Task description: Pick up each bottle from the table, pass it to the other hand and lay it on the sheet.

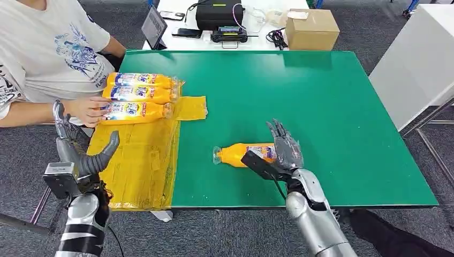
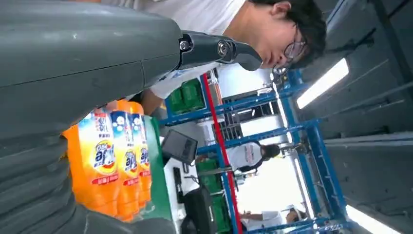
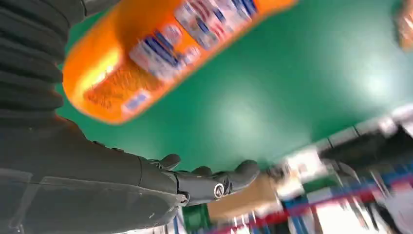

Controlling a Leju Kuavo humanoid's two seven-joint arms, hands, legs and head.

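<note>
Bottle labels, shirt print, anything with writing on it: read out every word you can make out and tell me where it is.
Nothing reads as a sure word.
Bottles on the sheet: blue-and-white labels, too small to read.
Same labels in the left wrist view: large blue brand lettering, sideways, not legible.
Bottle by the right hand: label blurred.
Person's shirt: blue print with lettering, too small.
Tablet and box: nothing readable.
</note>
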